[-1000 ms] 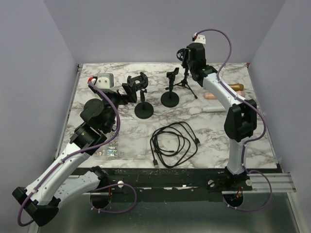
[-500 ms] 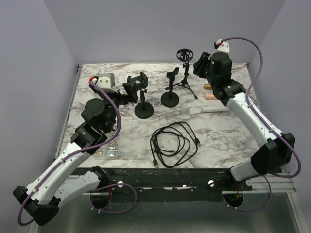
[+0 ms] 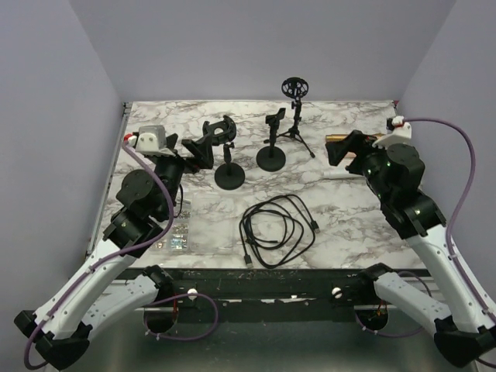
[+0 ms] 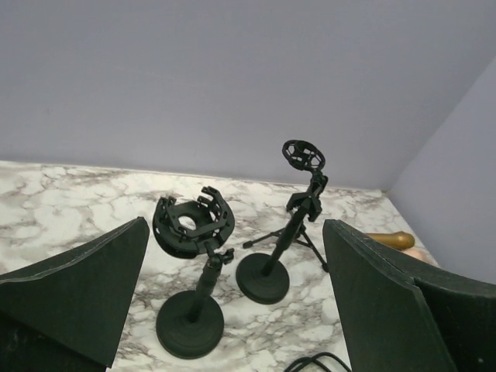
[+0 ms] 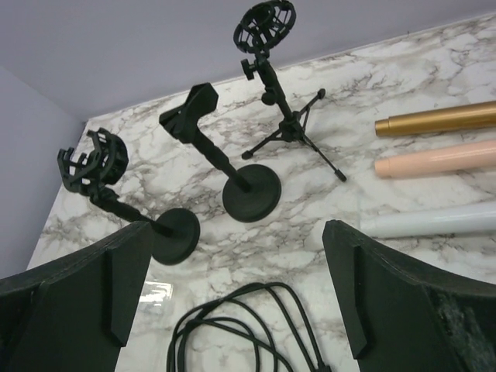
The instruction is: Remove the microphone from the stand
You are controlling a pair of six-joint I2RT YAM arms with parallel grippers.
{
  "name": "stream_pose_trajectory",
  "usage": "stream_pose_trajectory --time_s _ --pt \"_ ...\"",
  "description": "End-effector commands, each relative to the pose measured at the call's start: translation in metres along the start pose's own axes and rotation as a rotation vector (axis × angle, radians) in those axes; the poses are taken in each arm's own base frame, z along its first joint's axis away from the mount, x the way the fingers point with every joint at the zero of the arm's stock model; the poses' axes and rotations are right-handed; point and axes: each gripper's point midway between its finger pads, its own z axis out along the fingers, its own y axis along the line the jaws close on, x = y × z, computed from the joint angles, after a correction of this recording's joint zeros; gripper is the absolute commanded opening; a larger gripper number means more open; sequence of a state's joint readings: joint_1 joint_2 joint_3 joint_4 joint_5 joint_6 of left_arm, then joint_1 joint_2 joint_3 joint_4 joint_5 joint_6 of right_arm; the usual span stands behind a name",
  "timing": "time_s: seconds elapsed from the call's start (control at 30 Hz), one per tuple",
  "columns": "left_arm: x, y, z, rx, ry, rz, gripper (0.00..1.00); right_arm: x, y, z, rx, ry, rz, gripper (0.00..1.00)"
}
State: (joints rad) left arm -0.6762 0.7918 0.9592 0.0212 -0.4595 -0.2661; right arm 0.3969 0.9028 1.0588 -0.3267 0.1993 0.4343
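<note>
Three black stands are at the back of the marble table. The shock-mount stand (image 3: 228, 172) (image 4: 190, 232), the clip stand (image 3: 271, 153) (image 5: 252, 194) and the tripod stand (image 3: 294, 105) (image 5: 267, 31) all have empty holders. A gold microphone (image 5: 438, 120), a pink one (image 5: 438, 159) and a white one (image 5: 426, 221) lie side by side on the table at the right. My left gripper (image 3: 200, 149) (image 4: 234, 256) is open, just left of the shock-mount stand. My right gripper (image 3: 341, 149) (image 5: 236, 248) is open over the right side, holding nothing. In the top view the right arm hides most of the microphones.
A coiled black cable (image 3: 279, 229) (image 5: 248, 325) lies in the middle near the front. A clear plastic compartment box sits at the front left. Purple walls enclose the table on three sides.
My right arm has swung away from the tripod stand at the back, toward the right and nearer, and its jaws have opened. The left arm has drawn back slightly to the left.
</note>
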Motion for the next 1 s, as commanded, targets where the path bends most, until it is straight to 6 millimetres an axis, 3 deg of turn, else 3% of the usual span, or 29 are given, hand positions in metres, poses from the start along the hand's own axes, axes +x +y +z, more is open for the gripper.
stream_pose_trajectory --time_s 0.0,0.17,0.6,0.97 --pt "0.003 0.0 -0.026 0.063 -0.029 -0.138 0.98 0.042 -0.02 -0.029 0.027 0.109 0.014 1.0" --pt "0.006 0.012 -0.061 0.107 -0.059 -0.157 0.99 0.044 -0.029 -0.064 0.003 0.042 0.057 1.0" --pt "-0.026 0.053 -0.166 0.187 -0.255 -0.237 0.99 0.01 -0.039 -0.146 -0.056 -0.192 0.225 1.0" --pt "-0.03 0.065 -0.202 0.224 -0.313 -0.298 0.99 0.001 -0.059 -0.187 -0.009 -0.272 0.359 1.0"
